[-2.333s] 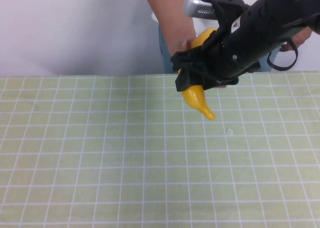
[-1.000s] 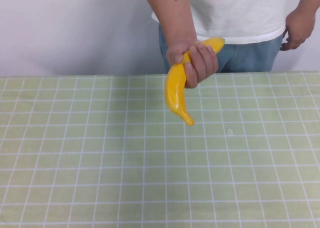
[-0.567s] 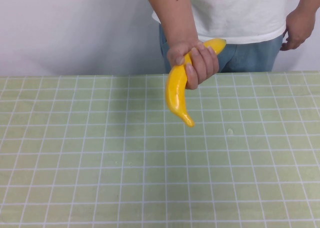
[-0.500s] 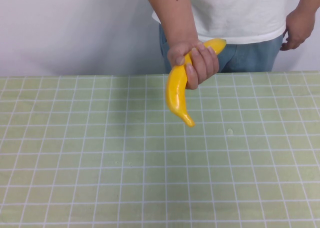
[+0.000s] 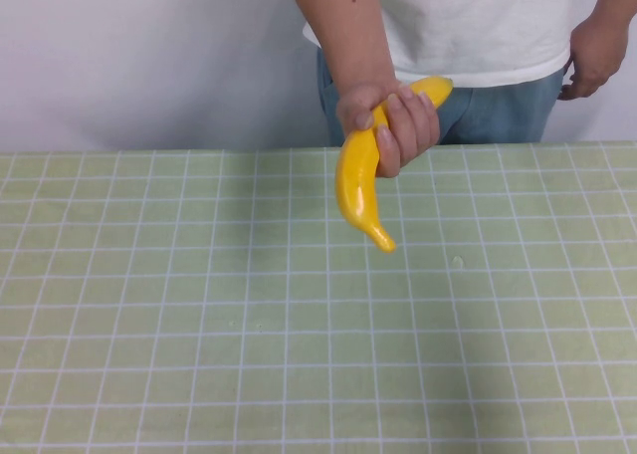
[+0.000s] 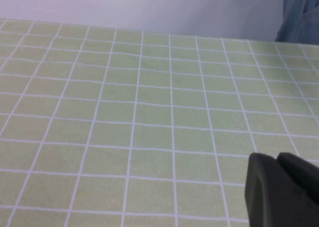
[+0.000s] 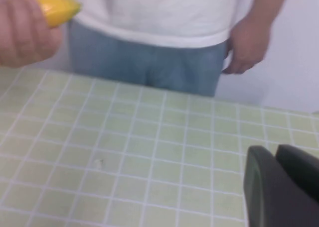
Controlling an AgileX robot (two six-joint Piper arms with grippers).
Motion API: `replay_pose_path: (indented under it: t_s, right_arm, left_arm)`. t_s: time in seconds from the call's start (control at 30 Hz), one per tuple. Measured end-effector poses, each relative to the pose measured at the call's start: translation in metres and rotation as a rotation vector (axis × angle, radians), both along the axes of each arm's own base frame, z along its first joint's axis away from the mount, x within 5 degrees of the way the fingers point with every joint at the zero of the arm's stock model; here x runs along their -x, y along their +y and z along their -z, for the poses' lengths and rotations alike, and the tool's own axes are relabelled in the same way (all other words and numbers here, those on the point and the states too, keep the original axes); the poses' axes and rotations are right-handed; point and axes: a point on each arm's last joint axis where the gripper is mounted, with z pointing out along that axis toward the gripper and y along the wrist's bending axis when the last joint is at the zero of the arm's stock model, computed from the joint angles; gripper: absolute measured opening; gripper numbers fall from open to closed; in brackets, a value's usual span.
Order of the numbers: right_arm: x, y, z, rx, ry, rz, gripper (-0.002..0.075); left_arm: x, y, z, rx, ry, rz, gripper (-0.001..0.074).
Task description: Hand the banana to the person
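The person (image 5: 478, 26), in a white T-shirt and blue jeans, stands behind the table's far edge. One hand (image 5: 398, 125) grips the yellow banana (image 5: 358, 185) by its upper half, and the lower tip hangs just above the table. The right wrist view shows the banana's upper tip (image 7: 55, 8) in that hand (image 7: 22, 33). Neither arm shows in the high view. My right gripper (image 7: 274, 155) is shut and empty, low over the table and well away from the banana. My left gripper (image 6: 274, 160) is shut and empty over bare cloth.
A green checked cloth (image 5: 199, 325) covers the table. A small speck (image 5: 458, 262) lies on it near the banana's tip. The person's other hand (image 5: 594, 56) hangs at the far right. A white wall stands behind.
My right arm, which held the banana at the person's hand, has left the high view. The person holds the banana alone and has shifted it slightly to the right.
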Motion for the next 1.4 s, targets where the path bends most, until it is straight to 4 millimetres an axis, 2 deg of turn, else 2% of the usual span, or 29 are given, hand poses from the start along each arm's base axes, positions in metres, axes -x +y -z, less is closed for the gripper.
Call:
replay_pose_path:
  t_s: [0.27, 0.4, 0.57, 0.6, 0.63, 1.4]
  right_arm:
    - [0.041, -0.018, 0.102, -0.029, -0.106, 0.132, -0.0008]
    - [0.049, -0.021, 0.136, -0.054, -0.115, 0.184, -0.0008]
    - [0.051, -0.023, 0.146, -0.081, -0.052, 0.222, -0.0008]
    - [0.051, -0.022, 0.143, -0.036, -0.087, 0.196, -0.0008]
    - [0.052, -0.023, 0.149, -0.081, -0.031, 0.222, -0.0008]
    - [0.052, -0.018, 0.15, -0.097, -0.017, 0.179, -0.0008]
  left_arm:
    - [0.0, 0.0, 0.0, 0.0, 0.0, 0.0, 0.0001]
    - [0.0, 0.0, 0.0, 0.0, 0.0, 0.0, 0.0001]
    - [0.0, 0.0, 0.0, 0.0, 0.0, 0.0, 0.0001]
    - [0.0, 0.0, 0.0, 0.0, 0.0, 0.0, 0.0001]
    - [0.0, 0.0, 0.0, 0.0, 0.0, 0.0, 0.0001]
    - [0.0, 0.0, 0.0, 0.0, 0.0, 0.0, 0.0001]
